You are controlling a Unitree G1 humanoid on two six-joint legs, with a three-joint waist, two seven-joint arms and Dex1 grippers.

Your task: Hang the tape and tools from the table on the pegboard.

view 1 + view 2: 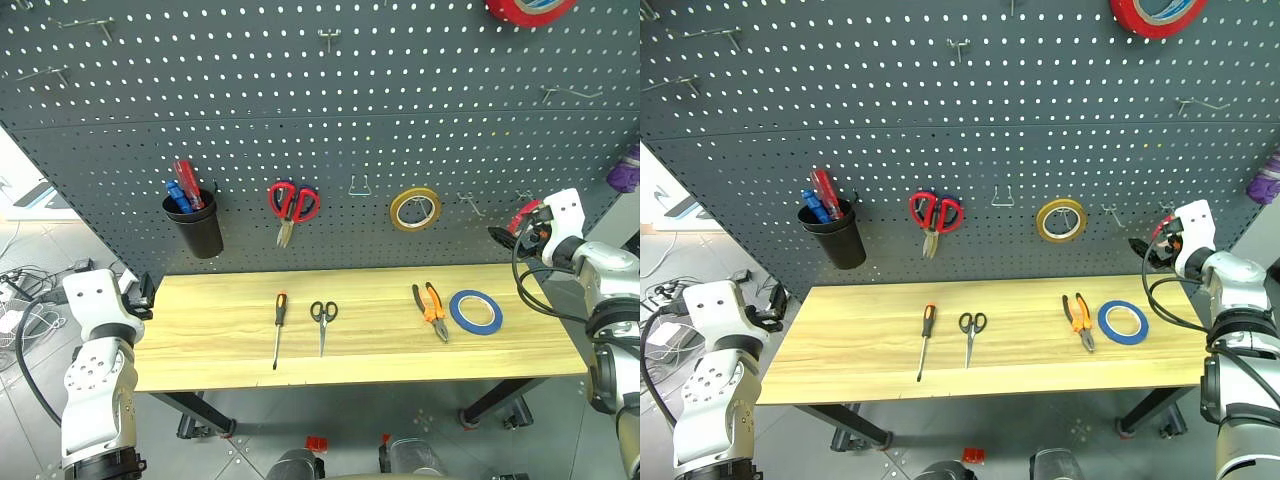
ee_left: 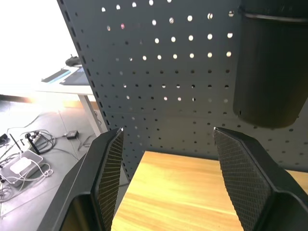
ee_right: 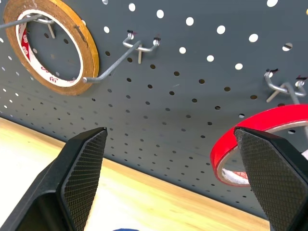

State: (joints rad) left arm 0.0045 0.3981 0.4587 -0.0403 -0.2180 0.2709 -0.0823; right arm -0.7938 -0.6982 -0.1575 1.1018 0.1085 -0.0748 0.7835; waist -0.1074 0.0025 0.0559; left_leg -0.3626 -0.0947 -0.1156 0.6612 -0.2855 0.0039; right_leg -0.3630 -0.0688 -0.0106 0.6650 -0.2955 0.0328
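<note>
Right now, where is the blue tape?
The blue tape lies flat on the table, near its right end in the head views. The orange-handled pliers are just to its left, and the yellow-tan roll hangs on the pegboard above.

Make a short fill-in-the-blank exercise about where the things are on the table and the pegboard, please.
1. On the table, the blue tape lies right beside the ____.
2. The red-handled scissors hang on the ____.
3. The black cup holds red and blue ____.
4. The small scissors lie between the pliers and the ____.

Missing words: pliers; pegboard; screwdrivers; screwdriver
</note>
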